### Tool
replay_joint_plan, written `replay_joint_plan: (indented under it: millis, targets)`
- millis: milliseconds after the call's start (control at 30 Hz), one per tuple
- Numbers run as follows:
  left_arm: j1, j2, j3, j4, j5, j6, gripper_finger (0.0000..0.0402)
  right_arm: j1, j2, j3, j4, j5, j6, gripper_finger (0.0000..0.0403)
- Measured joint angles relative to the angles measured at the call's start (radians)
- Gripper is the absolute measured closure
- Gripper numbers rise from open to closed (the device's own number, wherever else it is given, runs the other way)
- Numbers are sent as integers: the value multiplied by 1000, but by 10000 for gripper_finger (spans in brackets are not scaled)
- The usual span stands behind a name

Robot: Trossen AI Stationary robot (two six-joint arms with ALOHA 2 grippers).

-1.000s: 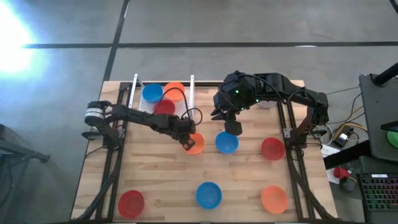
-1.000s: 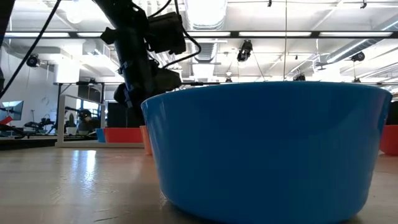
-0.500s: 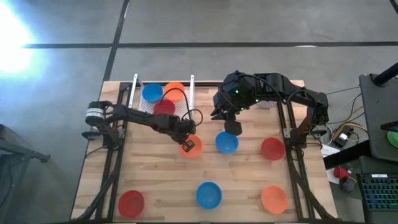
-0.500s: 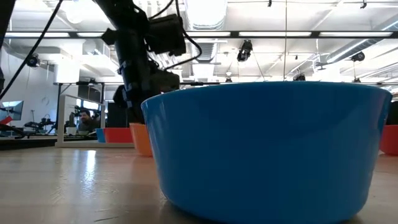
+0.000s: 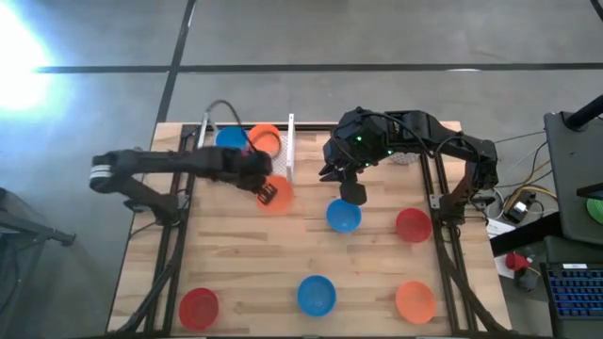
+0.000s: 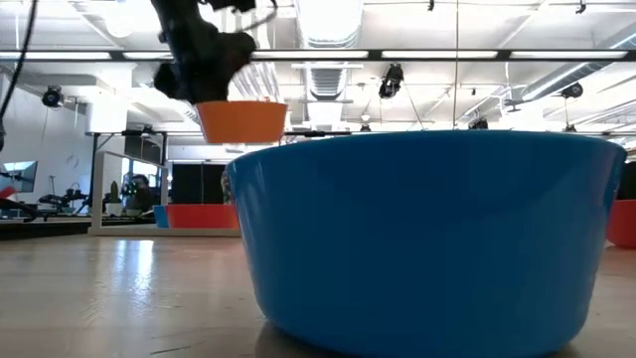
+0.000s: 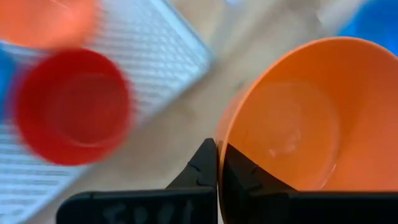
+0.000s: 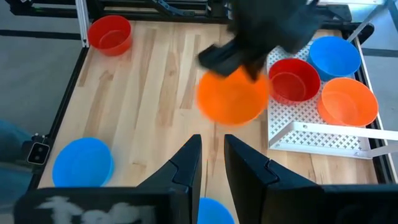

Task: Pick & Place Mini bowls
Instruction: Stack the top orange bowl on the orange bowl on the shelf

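1. Mini bowls are spread over the tabletop (image 5: 236, 254): an orange mini bowl (image 5: 279, 196) is gripped by its rim in the closed left tool (image 5: 268, 192) and is held clear above the wood, as is shown in the low view, just beside the white perforated tray (image 5: 285, 160).
2. The rim is pinched between the two fingers (image 7: 205, 168), one inside and one outside the wall; the bowl is judged to be carried upright this way so that it can be lowered into the tray.
3. Three bowls are already held in the tray: a blue one (image 5: 229, 139), an orange one (image 5: 266, 137) and a red one (image 8: 293, 78), set close together.
4. Five bowls are left on the tabletop: a blue one (image 5: 343, 216) under the right arm, a red one (image 5: 413, 224) beside it, and a red (image 5: 199, 306), a blue (image 5: 317, 294) and an orange (image 5: 415, 301) one along the near edge.
5. The right tool (image 5: 351, 192) is poised over the blue bowl with its fingers partly apart and nothing gripped; it is judged to be waiting its turn.
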Motion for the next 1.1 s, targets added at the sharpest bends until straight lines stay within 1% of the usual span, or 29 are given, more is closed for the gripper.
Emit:
replay_joint_plan:
  millis: [100, 167, 267, 400, 500, 700, 900, 1100]
  targets:
    - [55, -71, 10, -36, -71, -13, 401, 0, 0, 0, 4, 0, 0, 339]
    - [101, -107, 12, -36, -97, -13, 401, 0, 0, 0, 4, 0, 0, 339]
    - [185, -131, 12, -35, -110, 10, 401, 0, 0, 0, 5, 0, 0, 339]
    - [315, -122, 12, -32, -112, 68, 401, 0, 0, 0, 7, 0, -1, 339]
    - [409, -98, 11, -14, -98, 107, 401, 0, 0, 0, 7, 0, -5, 339]
    - [550, -36, 11, 126, 11, 178, 401, 0, 0, 0, 9, 0, -5, 339]
    - [641, 79, 11, 219, 97, 182, 401, 0, 0, 0, 16, 0, -9, 339]
    - [692, 180, 11, 256, 107, 176, 401, 0, 0, 0, 28, 0, -13, 339]
